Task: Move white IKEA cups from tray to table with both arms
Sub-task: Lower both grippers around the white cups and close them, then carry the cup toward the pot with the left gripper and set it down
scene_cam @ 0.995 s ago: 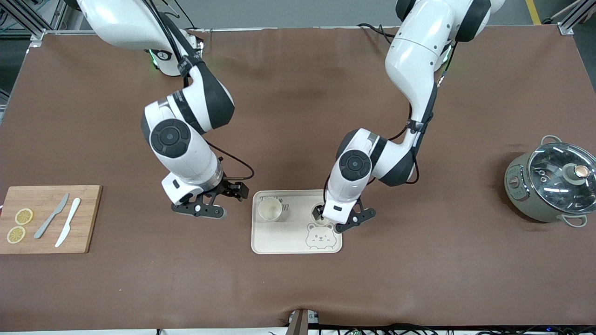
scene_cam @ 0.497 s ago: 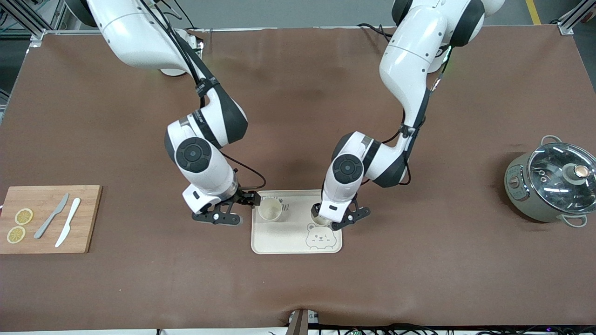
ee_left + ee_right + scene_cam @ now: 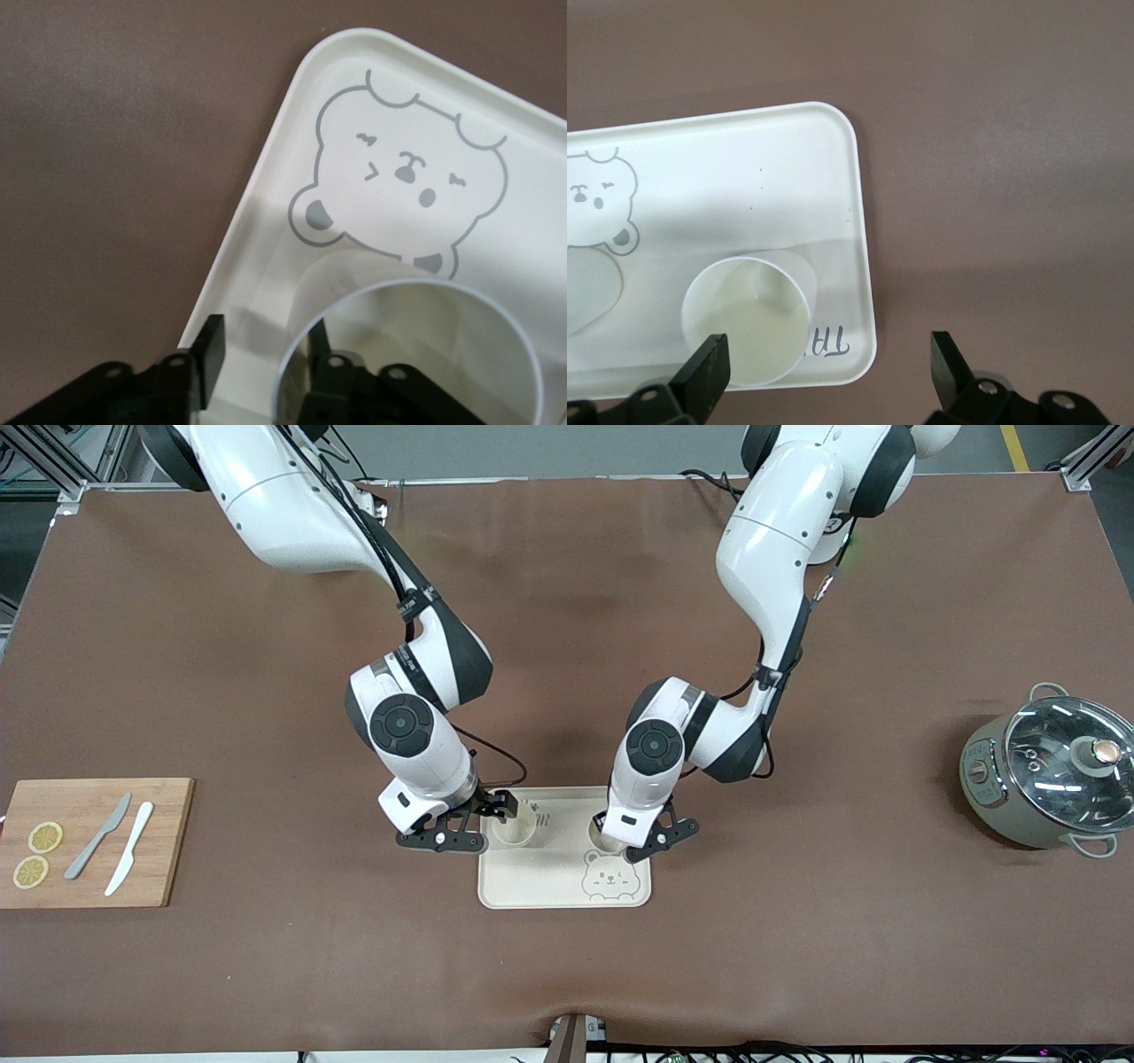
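The brown table [image 3: 567,974] carries, toward the left arm's end, a grey electric pot [image 3: 1050,775] with a glass lid, and toward the right arm's end a wooden cutting board [image 3: 168,841] with two knives and two lemon slices. Between them lies the bear-printed tray [image 3: 549,881], on which both white IKEA cups stand upright. From the front view, both arms bend down steeply from their bases to the tray's edge farther from the camera. The right gripper [image 3: 496,813] hangs low at the tray's corner toward the right arm's end; its wrist view alone shows the jaws spread wide, one finger [image 3: 709,372] over the rim of the first cup [image 3: 749,329] and the other over bare table, so nothing is gripped. That view also shows partly cut-off writing on the tray, beginning "TA". The left gripper [image 3: 611,840] hides most of the second cup [image 3: 599,838] from the front; the left wrist view shows one finger inside the second cup [image 3: 416,354] and one outside its wall, closing on the rim, just beside the printed bear [image 3: 403,181].
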`<state>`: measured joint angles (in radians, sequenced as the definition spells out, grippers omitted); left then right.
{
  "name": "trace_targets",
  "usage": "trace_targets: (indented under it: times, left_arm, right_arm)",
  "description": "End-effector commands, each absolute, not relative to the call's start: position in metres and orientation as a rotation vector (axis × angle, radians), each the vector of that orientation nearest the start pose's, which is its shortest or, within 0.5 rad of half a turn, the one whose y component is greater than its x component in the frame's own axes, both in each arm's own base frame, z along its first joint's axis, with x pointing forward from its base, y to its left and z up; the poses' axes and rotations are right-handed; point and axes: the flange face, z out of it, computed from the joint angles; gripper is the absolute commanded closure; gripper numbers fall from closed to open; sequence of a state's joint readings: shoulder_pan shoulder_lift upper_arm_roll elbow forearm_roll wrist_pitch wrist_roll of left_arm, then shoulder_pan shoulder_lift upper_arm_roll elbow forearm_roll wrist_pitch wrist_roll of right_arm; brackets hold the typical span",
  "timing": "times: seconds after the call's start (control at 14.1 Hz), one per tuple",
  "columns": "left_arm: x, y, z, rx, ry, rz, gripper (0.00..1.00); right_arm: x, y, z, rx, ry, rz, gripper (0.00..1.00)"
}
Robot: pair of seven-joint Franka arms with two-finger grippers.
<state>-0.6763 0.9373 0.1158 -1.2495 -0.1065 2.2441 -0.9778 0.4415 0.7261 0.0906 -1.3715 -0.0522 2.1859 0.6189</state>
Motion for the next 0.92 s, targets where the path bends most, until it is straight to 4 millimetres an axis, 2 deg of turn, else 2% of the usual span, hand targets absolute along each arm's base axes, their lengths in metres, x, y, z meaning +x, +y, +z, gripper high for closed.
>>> trace_targets:
  times: [0.0,0.21,0.28,0.36,0.5,0.57,0.71,0.85]
  left_arm:
    - [0.632,-0.424,0.205,-3.108,-0.705,-0.087,1.00]
    - [0.635,-0.420,0.213,-3.108,-0.706,-0.105,1.00]
    - [0.638,-0.417,0.223,-3.108,-0.715,-0.116,1.00]
    - [0.645,-0.405,0.232,-3.097,-0.733,-0.108,1.00]
    - [0.650,-0.381,0.274,-3.085,-0.654,-0.022,1.00]
    - [0.654,-0.361,0.297,-3.092,-0.572,0.041,1.00]
    - [0.650,-0.328,0.328,-3.091,-0.412,0.150,1.00]
    - [0.644,-0.281,0.377,-3.135,-0.389,0.118,1.00]
  right_arm:
    - [0.652,0.365,0.286,-3.089,0.110,-0.121,0.00]
    - [0.655,0.366,0.273,-3.073,0.105,-0.148,0.00]
    - [0.654,0.367,0.266,-3.078,0.103,-0.136,0.00]
    - [0.653,0.368,0.261,-3.080,0.103,-0.129,0.00]
    - [0.652,0.369,0.253,-3.080,0.102,-0.129,0.00]
    - [0.652,0.369,0.249,-3.082,0.104,-0.123,0.00]
    - [0.651,0.370,0.244,-3.085,0.102,-0.115,0.00]
    - [0.651,0.371,0.238,-3.079,0.097,-0.125,0.00]
